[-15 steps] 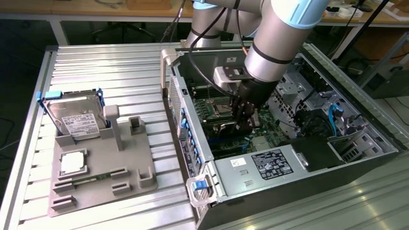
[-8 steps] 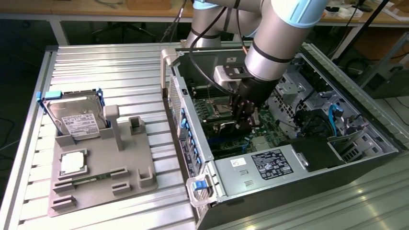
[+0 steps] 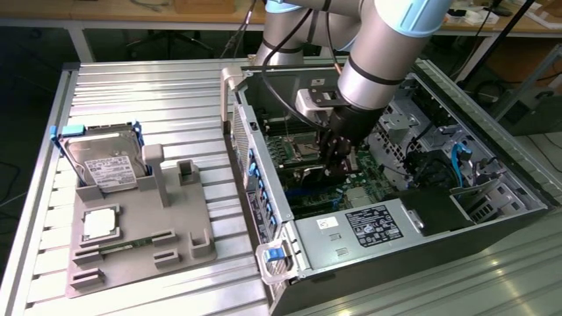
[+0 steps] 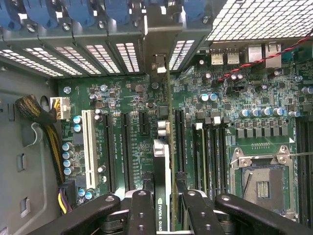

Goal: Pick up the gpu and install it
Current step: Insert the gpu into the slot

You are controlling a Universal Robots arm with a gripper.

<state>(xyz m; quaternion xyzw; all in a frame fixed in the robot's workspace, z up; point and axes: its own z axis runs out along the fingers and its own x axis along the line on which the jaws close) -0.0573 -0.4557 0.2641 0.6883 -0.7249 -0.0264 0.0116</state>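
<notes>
One gpu [image 4: 162,171]: we are seeing it edge-on in the wrist view, standing upright between the fingers [image 4: 141,210] of the tool [image 4: 166,198], with its far end reaching toward the rear slot openings [image 4: 122,54] of the case.
Tool state: it is clamping the gpu from both sides, with the jaws set narrow around the card's thin body.
Arm: in the exterior view it is reaching down into the open computer case [image 3: 263,197], which is lying on its side on the desk [image 3: 158,85].
Position over board: the card is hanging over the motherboard [image 4: 132,98], running lengthwise with the long black slots [image 4: 179,142]. It is appearing between two of them. The card itself is hiding whatever slot is lying directly beneath it.
Pick-up: we are judging this part done, since the card is off the grey fixture [image 3: 176,230] and in the grip.
Fixture contents: the hard drive [image 3: 110,164], the processor [image 3: 99,224] and the RAM stick [image 3: 118,249] are resting there, well apart from the tool.
Install: we are judging this part unfinished. We cannot tell whether the card's lower edge is touching a slot, and the tool is gripping the card.
</notes>
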